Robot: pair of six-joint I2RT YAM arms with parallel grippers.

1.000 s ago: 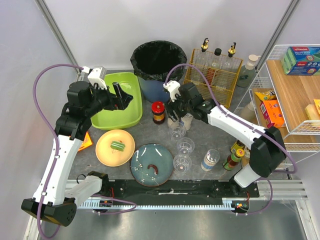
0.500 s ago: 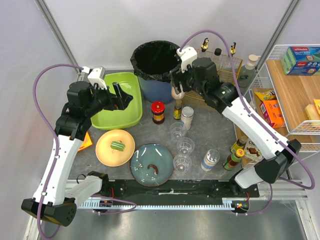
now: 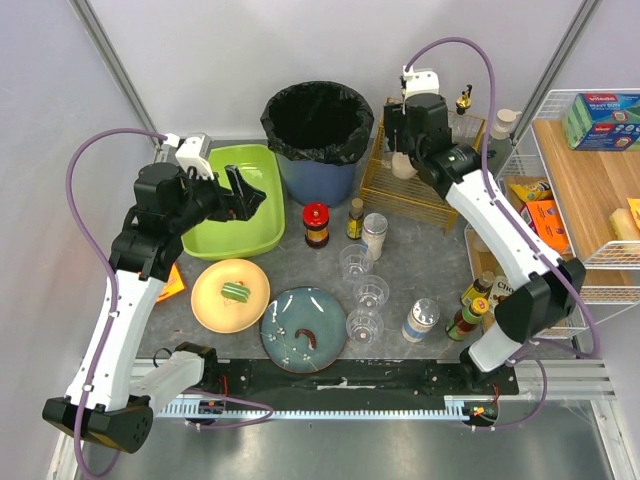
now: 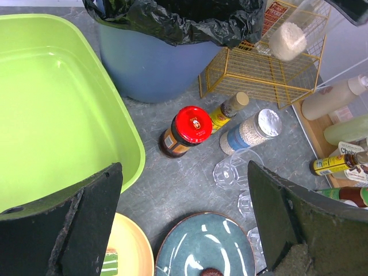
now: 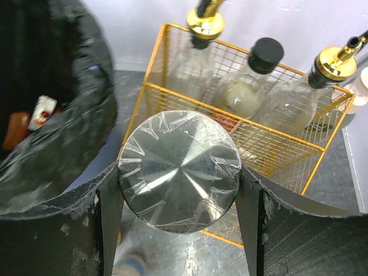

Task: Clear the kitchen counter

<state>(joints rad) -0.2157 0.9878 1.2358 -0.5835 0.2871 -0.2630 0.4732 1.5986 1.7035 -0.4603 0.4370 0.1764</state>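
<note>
While hanging just right of the black-lined bin (image 3: 318, 125), above the near side of the yellow wire basket (image 3: 425, 170), grips a pale-filled jar (image 3: 403, 165) between the fingers of the right gripper (image 3: 405, 150). From the wrist camera: a round metal lid under crinkled clear wrap, black pads (image 5: 109, 215) pressed to both its sides. Deeper in the basket, three glass bottles (image 5: 250, 86), two with gold pourers and one black-capped.

Left of the bin, over the lime-green tub (image 3: 225, 220), the left gripper (image 3: 247, 195), fingers spread wide and nothing between them.

Under the bin and running forward to the arm bases, the grey mottled kitchen counter (image 3: 320, 262), crowded. Just in front of the bin, a red-lidded jar (image 3: 316, 222), a small yellow-labelled bottle (image 3: 355, 218) and a silver-capped shaker (image 3: 375, 235) in a short row; touching or merely close, hard to tell from above. Farther forward of the bin, three clear cups (image 3: 370, 292) in a loose line, and forward and slightly right of it a blue-labelled shaker (image 3: 420, 320). Forward and left of the bin, a yellow plate (image 3: 215, 310) bearing a green striped morsel (image 3: 236, 291). Straight forward of the bin, nearest the arm bases, a blue plate (image 3: 285, 335) with a small dark-red scrap (image 3: 307, 335). Forward and far right of the bin, a cluster of sauce bottles (image 3: 470, 310) against the white wire rack (image 3: 575, 190).
</note>
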